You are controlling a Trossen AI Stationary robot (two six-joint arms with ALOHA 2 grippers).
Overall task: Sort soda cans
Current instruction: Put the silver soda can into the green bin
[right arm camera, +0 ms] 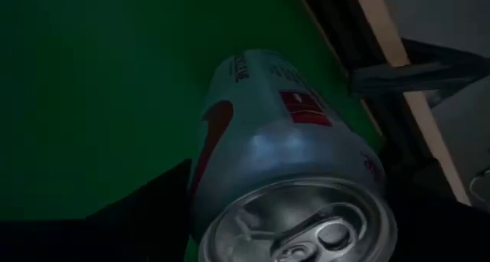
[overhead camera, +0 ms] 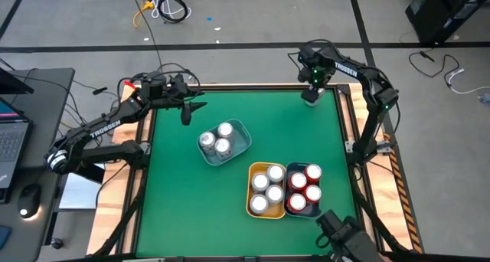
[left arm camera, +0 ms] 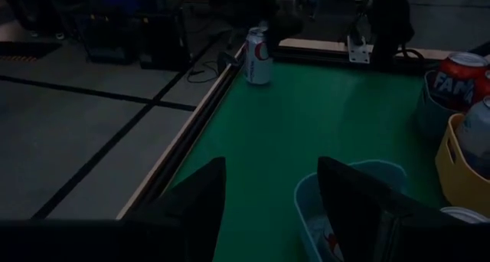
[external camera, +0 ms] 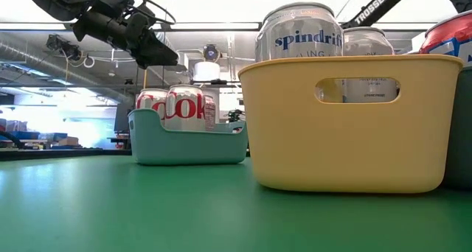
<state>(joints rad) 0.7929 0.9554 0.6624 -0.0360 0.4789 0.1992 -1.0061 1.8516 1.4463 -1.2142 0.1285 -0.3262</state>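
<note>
A silver soda can with red markings [right arm camera: 283, 139] stands upright on the green table at its far right corner [overhead camera: 311, 99]. My right gripper [right arm camera: 295, 216] points down over it, open, with one finger on each side of the can's top and no touch that I can see. My left gripper [overhead camera: 187, 109] hangs open above the table's far left, just beyond a teal bin [overhead camera: 239, 132] that holds three silver cans [overhead camera: 218, 142]. A yellow bin [overhead camera: 251, 191] holds several silver cans. A dark bin [overhead camera: 295, 212] beside it holds red cans [overhead camera: 305, 189].
The table's wooden edge rail [right arm camera: 398, 70] runs close beside the lone can. The yellow bin [external camera: 354, 123] and the dark bin stand side by side near the front right. Open green surface [overhead camera: 191, 208] lies at the front left.
</note>
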